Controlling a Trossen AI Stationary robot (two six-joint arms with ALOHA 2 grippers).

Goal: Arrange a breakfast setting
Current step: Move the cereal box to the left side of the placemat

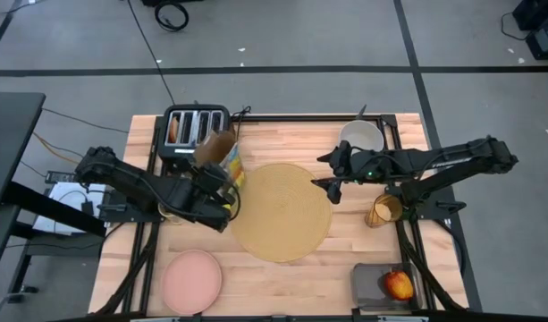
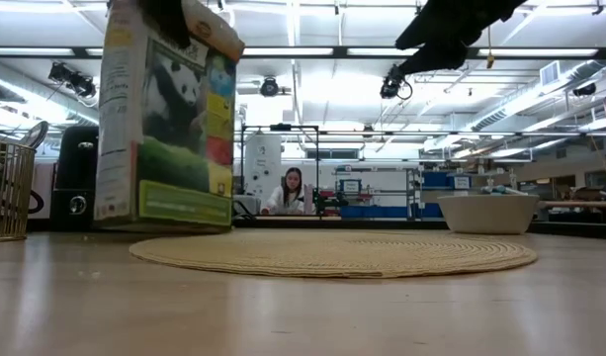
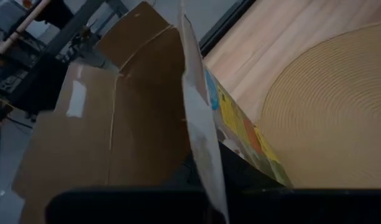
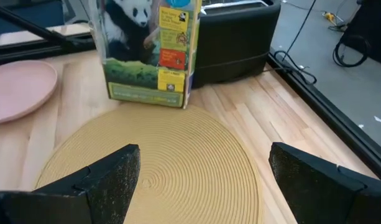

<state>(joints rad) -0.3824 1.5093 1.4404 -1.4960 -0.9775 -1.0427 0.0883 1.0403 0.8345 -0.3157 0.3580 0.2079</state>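
Observation:
My left gripper (image 1: 218, 183) is shut on an open-topped panda cereal box (image 1: 223, 154) that stands upright at the tan placemat's (image 1: 282, 211) far left edge, in front of the toaster. Whether the box's bottom (image 2: 164, 223) touches the table, I cannot tell. My right gripper (image 1: 330, 172) is open and empty above the placemat's right edge, beside the pale grey bowl (image 1: 361, 136). The amber tumbler (image 1: 385, 210) stands right of the mat. The pink plate (image 1: 192, 280) lies at the near left. The red apple (image 1: 399, 284) lies in the mesh basket. I cannot make out the spoon. My left gripper holds the cereal box at its open top (image 3: 199, 143), among the raised brown flaps. It comes from the table's left, slanting down. One box wall runs back between the fingers, which are hidden at the wrist picture's dark bottom. The box hangs upright below the gripper (image 2: 169, 20).
The black toaster (image 1: 196, 130) stands at the far left behind the box. The dark mesh basket (image 1: 367, 284) sits at the near right corner. The placemat's middle (image 4: 159, 162) is bare. A person sits in the room beyond the table (image 2: 291, 193).

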